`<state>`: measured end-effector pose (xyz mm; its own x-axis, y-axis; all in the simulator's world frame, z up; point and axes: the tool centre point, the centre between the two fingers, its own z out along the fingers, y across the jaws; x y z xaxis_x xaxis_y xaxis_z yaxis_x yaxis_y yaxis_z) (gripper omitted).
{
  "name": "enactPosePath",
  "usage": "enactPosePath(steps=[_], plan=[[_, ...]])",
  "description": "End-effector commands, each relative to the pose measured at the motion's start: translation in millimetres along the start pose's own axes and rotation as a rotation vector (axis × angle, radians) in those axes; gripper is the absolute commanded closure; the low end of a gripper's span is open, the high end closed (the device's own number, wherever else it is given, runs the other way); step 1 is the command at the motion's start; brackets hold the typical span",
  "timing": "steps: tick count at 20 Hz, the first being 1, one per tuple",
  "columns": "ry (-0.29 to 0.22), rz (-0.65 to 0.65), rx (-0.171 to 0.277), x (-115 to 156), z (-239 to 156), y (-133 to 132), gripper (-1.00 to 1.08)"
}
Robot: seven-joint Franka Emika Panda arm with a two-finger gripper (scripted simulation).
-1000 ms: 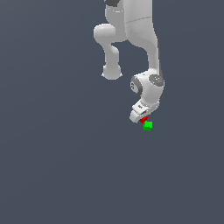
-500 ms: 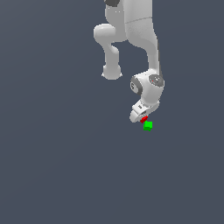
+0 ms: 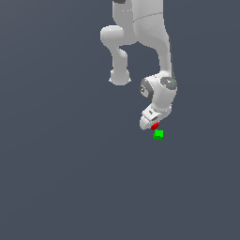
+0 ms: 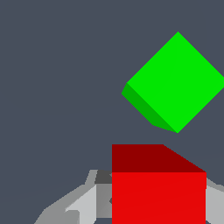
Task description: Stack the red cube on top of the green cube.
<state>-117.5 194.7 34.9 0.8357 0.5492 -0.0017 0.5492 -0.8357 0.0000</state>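
The red cube (image 3: 155, 125) sits between the fingertips of my white gripper (image 3: 154, 125), mostly hidden by it in the exterior view. In the wrist view the red cube (image 4: 158, 188) fills the space between the two grey fingers (image 4: 83, 203), which are shut on it. The green cube (image 3: 158, 135) lies on the dark grey floor just below and slightly to the exterior view's right of the red cube, with a small gap. In the wrist view the green cube (image 4: 175, 81) is turned diagonally relative to the red one.
The floor (image 3: 56, 178) is a plain dark grey surface with no other objects in view. The white arm's links (image 3: 140, 37) rise above the gripper toward the top of the exterior view.
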Motion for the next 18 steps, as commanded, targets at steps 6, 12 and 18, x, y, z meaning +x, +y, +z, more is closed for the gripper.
enactPosePath(steps=[6,12,18], plan=[[0.001,0.0,-0.001,0,-44,0,1.08],[0.001,-0.001,0.0,0,-74,-1,1.08],[0.002,0.0,0.0,1,-85,0,1.08]])
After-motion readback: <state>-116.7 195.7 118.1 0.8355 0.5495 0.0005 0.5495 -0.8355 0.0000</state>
